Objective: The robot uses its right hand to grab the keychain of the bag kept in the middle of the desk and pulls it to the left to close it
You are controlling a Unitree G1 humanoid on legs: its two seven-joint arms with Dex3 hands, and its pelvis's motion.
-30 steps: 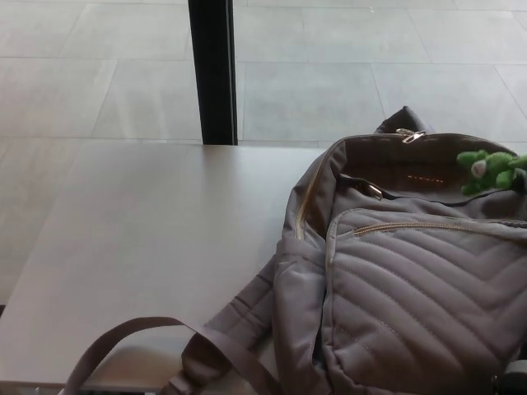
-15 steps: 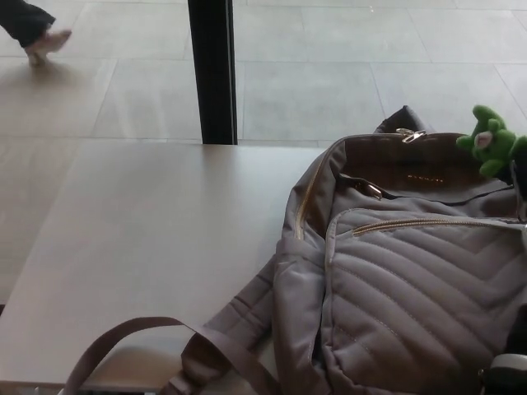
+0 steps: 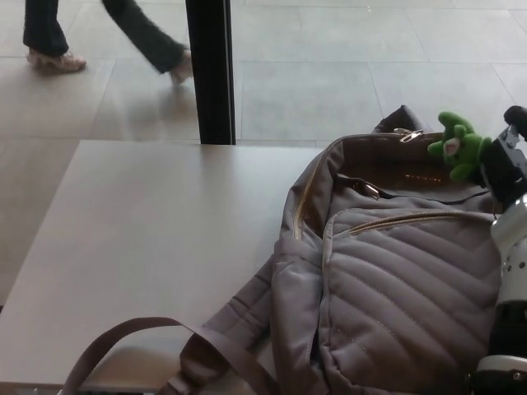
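The black right hand [image 3: 504, 161] was clamped on the green plush frog keychain [image 3: 458, 146] at the rim of the open grey quilted bag [image 3: 395, 280]. This placement suited drawing the zip [image 3: 301, 197] leftward.

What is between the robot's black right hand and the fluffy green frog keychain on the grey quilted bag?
Nothing. In the head view the right hand grips the green frog keychain directly, above the grey quilted bag.

The right edge is cropping the right hand [image 3: 509, 164]; its contact with the green keychain [image 3: 458, 146] is reading unclear. The bottom edge is cutting off the bag [image 3: 395, 288] and strap [image 3: 218, 350]. The top edge is cropping a person's legs [image 3: 41, 25].
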